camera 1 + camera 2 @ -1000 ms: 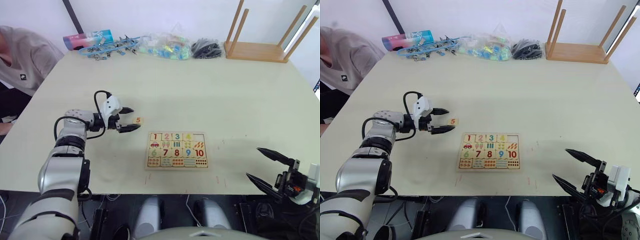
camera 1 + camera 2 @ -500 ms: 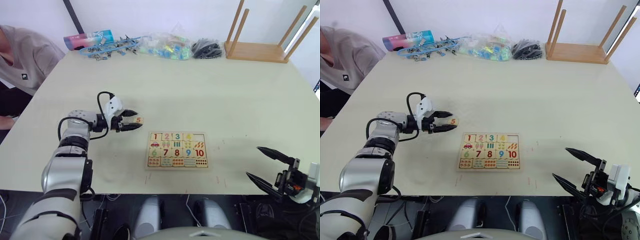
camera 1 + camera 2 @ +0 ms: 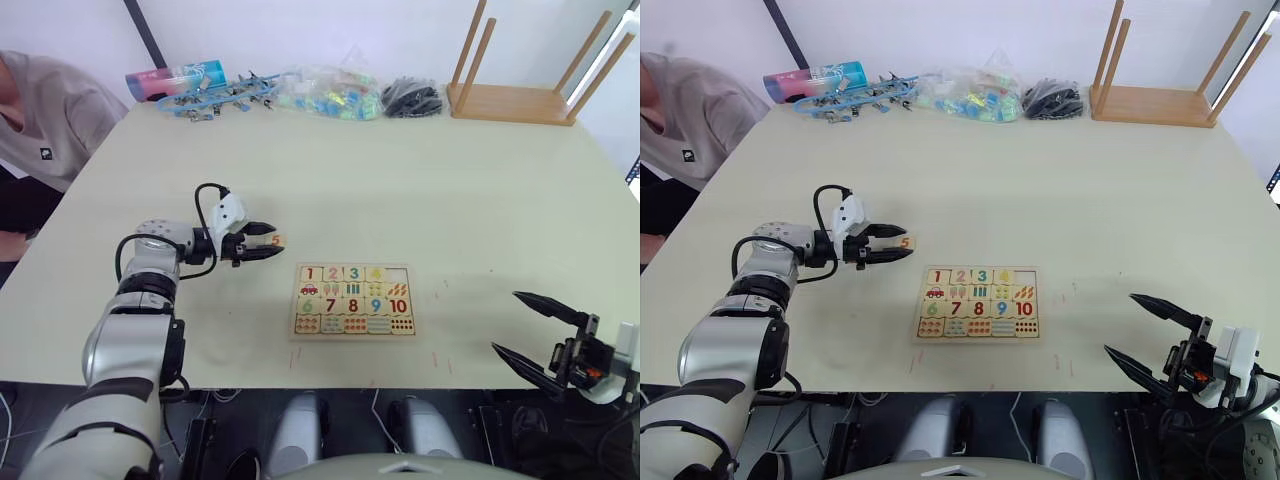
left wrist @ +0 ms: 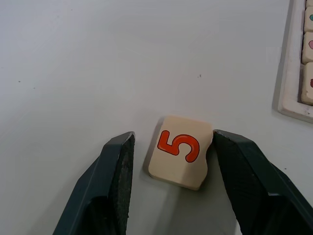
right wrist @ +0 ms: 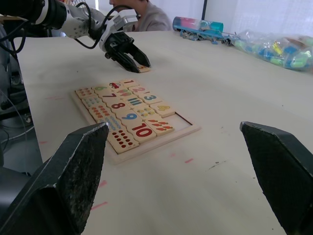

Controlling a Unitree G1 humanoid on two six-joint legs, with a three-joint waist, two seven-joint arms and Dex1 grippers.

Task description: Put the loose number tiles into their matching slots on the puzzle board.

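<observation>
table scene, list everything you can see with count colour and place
table: one, cream.
puzzle board: one, pale wood, near front edge.
5 tile: one, red digit, lying left of the board.
clips and tube: blue heap, far left.
clear bag: one, far edge.
black bundle: one, far edge.
wooden stool: one, upturned, far right.
person: grey top, left.
left gripper: open around the tile.
right gripper: open, over the front right of the table.

We see a wide pale cream table (image 3: pixel 400 180) against a white wall (image 3: pixel 300 30). An upturned light wooden stool (image 3: pixel 520 90) sits at its far right corner. A dark diagonal pole (image 3: pixel 143 38) leans by the wall, far left. A person in a grey sweatshirt (image 3: pixel 45 115) sits at the left edge.
</observation>
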